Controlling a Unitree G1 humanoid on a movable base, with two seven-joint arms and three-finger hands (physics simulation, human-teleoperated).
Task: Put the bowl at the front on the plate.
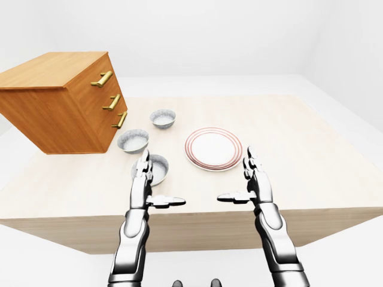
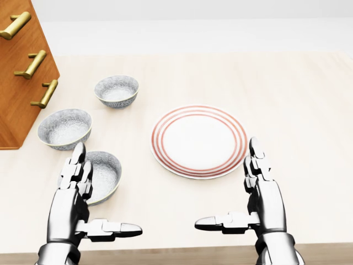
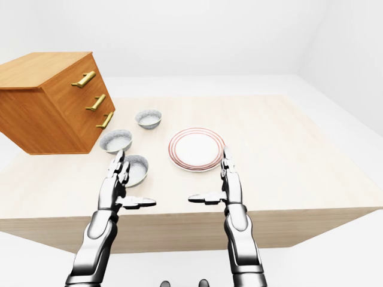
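In the head view the nearest bowl [image 2: 105, 174] sits on the table [image 2: 287, 94] lower left of the plate [image 2: 198, 138], right beside the left hand [image 2: 69, 204], spread and empty, far nearer than the spread right hand [image 2: 266, 205].

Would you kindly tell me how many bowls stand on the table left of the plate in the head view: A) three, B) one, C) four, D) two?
A: left of the plate stand the top bowl, the middle bowl and the bottom bowl, which the open left hand partly covers.
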